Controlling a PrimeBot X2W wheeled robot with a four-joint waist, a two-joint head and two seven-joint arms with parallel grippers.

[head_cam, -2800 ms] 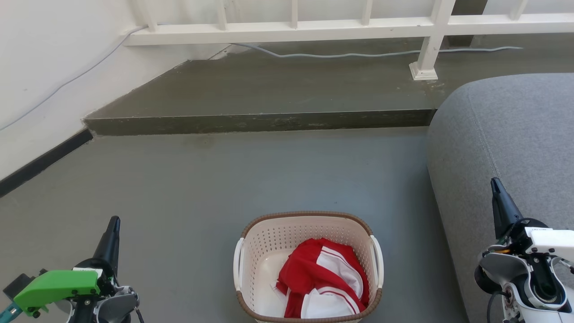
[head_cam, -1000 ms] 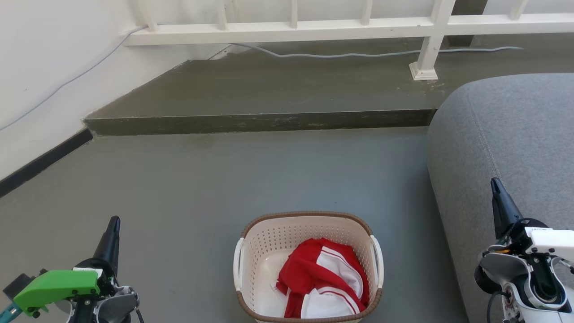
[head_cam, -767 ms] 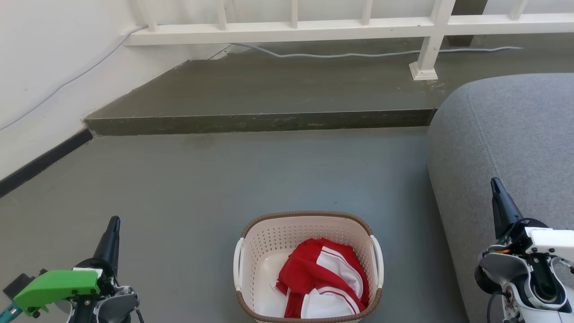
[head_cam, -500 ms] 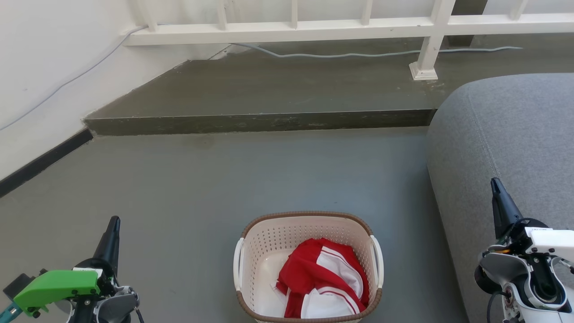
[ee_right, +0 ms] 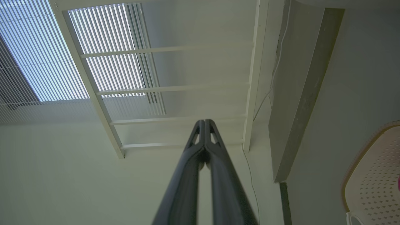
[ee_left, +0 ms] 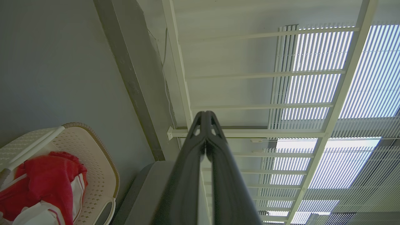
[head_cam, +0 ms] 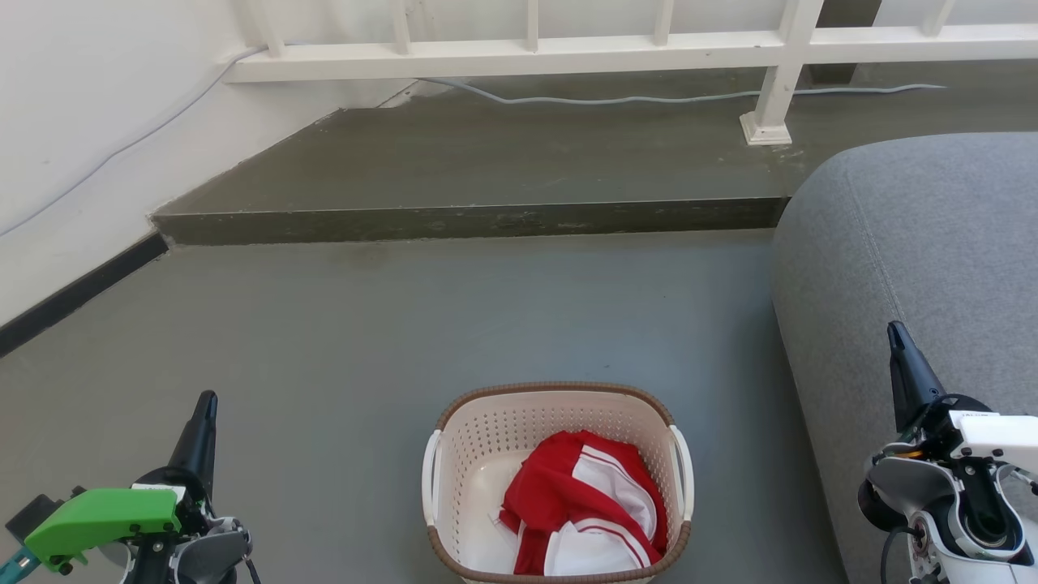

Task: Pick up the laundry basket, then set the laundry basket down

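The laundry basket [head_cam: 486, 442], cream perforated plastic with a brown rim and white side handles, stands on the grey floor at the bottom centre of the head view, holding a red and white garment [head_cam: 588, 511]. My left gripper [head_cam: 204, 405] is shut and empty, well to the basket's left. My right gripper [head_cam: 896, 334] is shut and empty, to the basket's right beside the sofa. The left wrist view shows the basket [ee_left: 100, 168] at its lower left, with the left gripper [ee_left: 205, 114] pointing past it. In the right wrist view the basket's rim [ee_right: 372, 162] sits at the right edge, beside the right gripper [ee_right: 204, 122].
A grey sofa [head_cam: 932, 243] fills the right side. A raised concrete step [head_cam: 470, 219] runs across ahead, with a white railing [head_cam: 632, 49] and a cable [head_cam: 568, 100] behind it. A white wall with a dark skirting [head_cam: 73, 296] borders the left.
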